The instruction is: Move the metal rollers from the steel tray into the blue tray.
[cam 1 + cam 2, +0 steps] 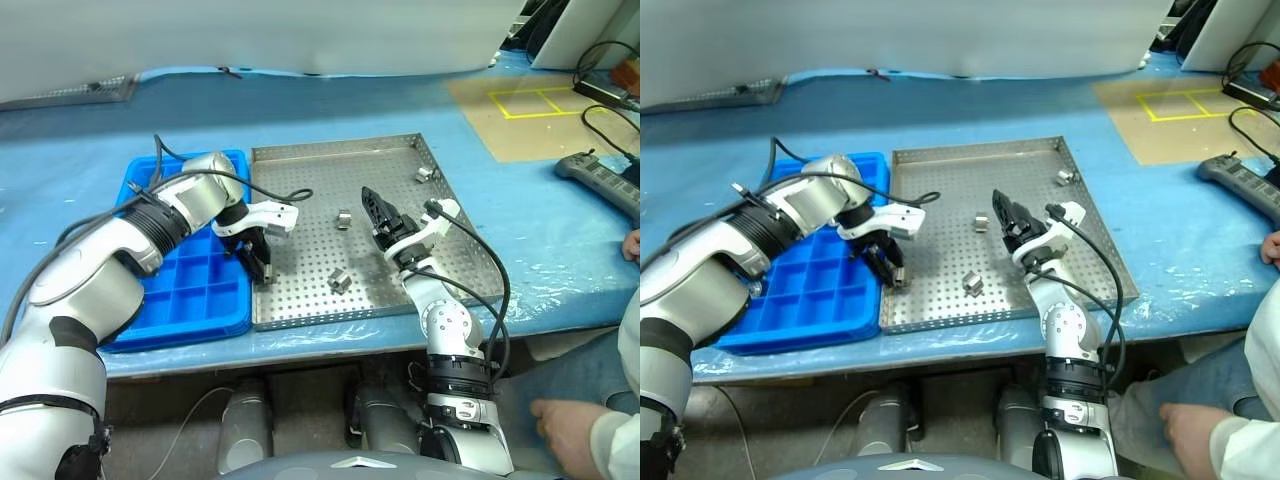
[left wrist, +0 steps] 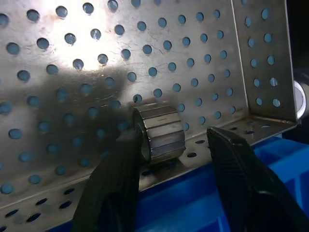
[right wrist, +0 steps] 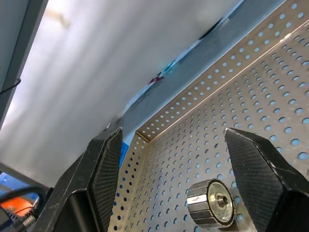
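Roller (image 2: 161,133) — between left fingers (image 2: 116,179) — touching one.

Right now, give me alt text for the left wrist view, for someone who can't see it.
The left hand has its two black fingers open around a metal roller lying on its side on the steel tray, close to the tray's rim. One finger looks to be against the roller's end; the other stands apart. The blue tray shows beyond the rim.
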